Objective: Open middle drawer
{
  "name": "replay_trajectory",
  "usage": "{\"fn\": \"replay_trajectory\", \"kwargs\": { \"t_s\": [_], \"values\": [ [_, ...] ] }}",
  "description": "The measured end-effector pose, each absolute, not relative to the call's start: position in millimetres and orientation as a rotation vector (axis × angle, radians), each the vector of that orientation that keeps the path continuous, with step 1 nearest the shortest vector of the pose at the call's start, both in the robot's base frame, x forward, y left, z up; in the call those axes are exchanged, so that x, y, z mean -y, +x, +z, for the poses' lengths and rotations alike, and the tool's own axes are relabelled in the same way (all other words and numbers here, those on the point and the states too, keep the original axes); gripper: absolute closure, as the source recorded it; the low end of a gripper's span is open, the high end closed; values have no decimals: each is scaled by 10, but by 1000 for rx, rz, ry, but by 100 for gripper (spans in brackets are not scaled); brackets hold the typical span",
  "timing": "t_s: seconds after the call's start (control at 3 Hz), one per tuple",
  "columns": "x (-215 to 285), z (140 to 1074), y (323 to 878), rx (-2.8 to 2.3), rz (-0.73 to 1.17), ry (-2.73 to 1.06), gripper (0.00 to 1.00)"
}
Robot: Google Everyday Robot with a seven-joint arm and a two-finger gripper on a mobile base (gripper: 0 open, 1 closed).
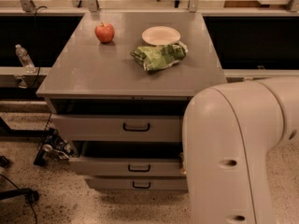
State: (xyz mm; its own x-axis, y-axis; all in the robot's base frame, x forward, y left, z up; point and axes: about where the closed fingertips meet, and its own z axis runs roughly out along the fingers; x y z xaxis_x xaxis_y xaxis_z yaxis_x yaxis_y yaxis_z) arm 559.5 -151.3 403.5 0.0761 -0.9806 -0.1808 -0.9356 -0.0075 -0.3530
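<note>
The middle drawer (112, 166) is the second of three grey fronts, low and wide with a small black pull handle (139, 168). It stands pulled out, with a dark gap above its front. My arm's big white link (233, 157) fills the right foreground and covers the right ends of all three drawers. My gripper (181, 161) is almost wholly hidden behind that link, at the right end of the middle drawer; only a small tan bit shows there.
The taller top drawer (117, 127) also stands slightly out; the lowest drawer (135, 184) sits further in. On the cabinet top (93, 69) lie a red apple (104, 32), a white plate (161, 35) and a green chip bag (159, 56). A water bottle (23, 57) and cables (51, 148) are at left.
</note>
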Motion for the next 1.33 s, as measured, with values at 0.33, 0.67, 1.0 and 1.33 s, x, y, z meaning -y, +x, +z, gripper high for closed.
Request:
{"fn": "replay_trajectory", "kwargs": {
  "t_s": [0.33, 0.67, 1.0, 1.33],
  "values": [
    [1648, 4038, 5358, -1942, -137, -1934, 100],
    [1648, 4038, 5358, -1942, -137, -1934, 100],
    [1706, 3934, 5133, -1976, -111, -1955, 100],
    [1708, 3931, 5126, -1977, -110, -1956, 100]
  ]
}}
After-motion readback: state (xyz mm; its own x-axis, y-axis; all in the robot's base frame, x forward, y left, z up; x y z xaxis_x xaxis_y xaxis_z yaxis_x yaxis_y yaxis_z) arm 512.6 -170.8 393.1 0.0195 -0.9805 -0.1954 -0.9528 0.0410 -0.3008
